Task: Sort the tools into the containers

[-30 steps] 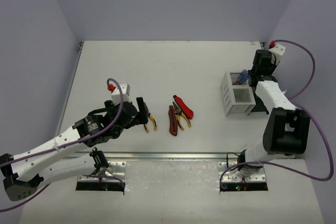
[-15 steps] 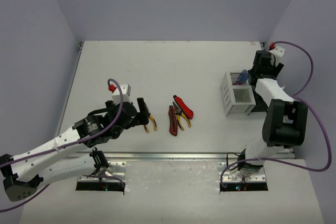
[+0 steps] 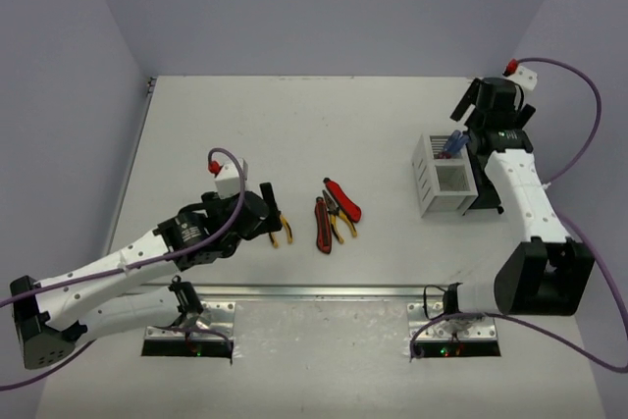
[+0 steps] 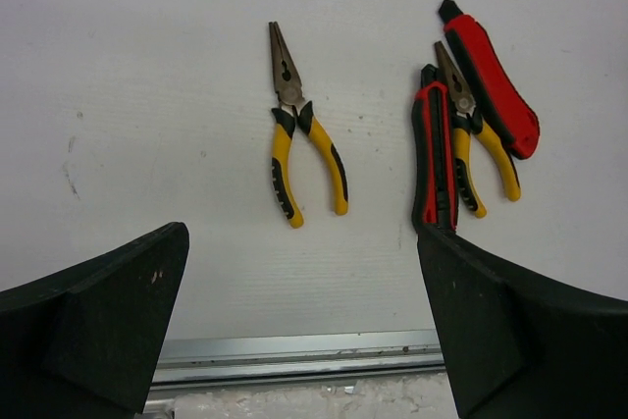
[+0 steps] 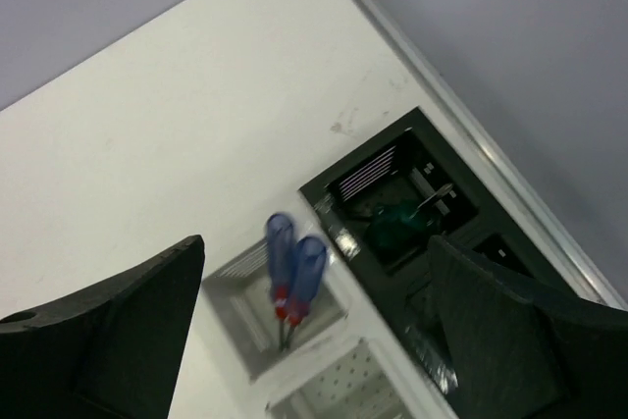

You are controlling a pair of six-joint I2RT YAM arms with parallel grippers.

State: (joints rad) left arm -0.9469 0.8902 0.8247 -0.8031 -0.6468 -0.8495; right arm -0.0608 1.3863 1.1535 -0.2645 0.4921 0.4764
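Two blue-handled screwdrivers (image 5: 294, 267) (image 3: 451, 143) stand upright in the back compartment of the white slatted bin (image 5: 373, 326) (image 3: 428, 179). Beside it, a green-handled screwdriver (image 5: 397, 223) lies in the black bin (image 5: 339, 182) (image 3: 483, 201), which the right arm partly hides in the top view. My right gripper (image 5: 316, 242) (image 3: 469, 110) hangs open above the bins, holding nothing. Yellow-and-black pliers (image 4: 299, 149) (image 3: 283, 228) lie on the table just ahead of my open, empty left gripper (image 4: 302, 272) (image 3: 270, 209). To their right lie a red-and-black cutter (image 4: 433, 159) (image 3: 322, 225), a second pair of pliers (image 4: 471, 144) and a red cutter (image 4: 496, 85) (image 3: 343, 199).
A metal rail (image 4: 294, 348) runs along the table's near edge, right under the left gripper. Purple walls close the table (image 3: 294, 125) in on the left, back and right. The right arm's cable (image 3: 579, 125) loops by the right wall.
My right gripper has opened and lifted back from the black bin, leaving a green screwdriver lying in it. The left gripper edged slightly toward the pliers.
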